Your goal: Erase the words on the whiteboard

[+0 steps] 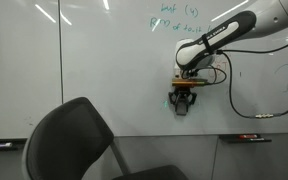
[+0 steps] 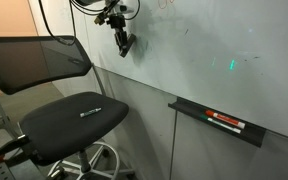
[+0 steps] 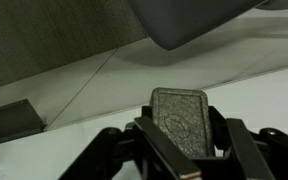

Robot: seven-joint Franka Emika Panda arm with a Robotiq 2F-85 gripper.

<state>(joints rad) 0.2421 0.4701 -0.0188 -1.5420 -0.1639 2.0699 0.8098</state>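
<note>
Two things crowd the space around your arm. A black mesh office chair point(image 1: 74, 140) fills the lower left-centre of an exterior view and stands between the camera and the whiteboard point(image 1: 114, 70). A thin black cable point(image 1: 232, 98) loops down from the arm at the right of that frame. A dark vertical seam point(image 1: 62, 70) splits the board left of centre. Low on the right in an exterior view, a narrow black ledge point(image 2: 189, 108) carries a couple of markers point(image 2: 224, 120), one of them with red on it.

Your gripper point(image 1: 182, 103) hangs near the middle of the board, well below the words point(image 1: 179, 20), which sit at the upper centre as two teal-green lines. In the wrist view the fingers point(image 3: 231, 140) are drawn in narrow and clamp a grey felt eraser block point(image 3: 181, 112) from both sides, with its flat face turned toward the white surface. You cannot tell from these pictures whether the eraser actually touches the board.

The teal writing is too small and thin to read with any certainty. No brand or label can be read on the chair, the markers or the eraser.
</note>
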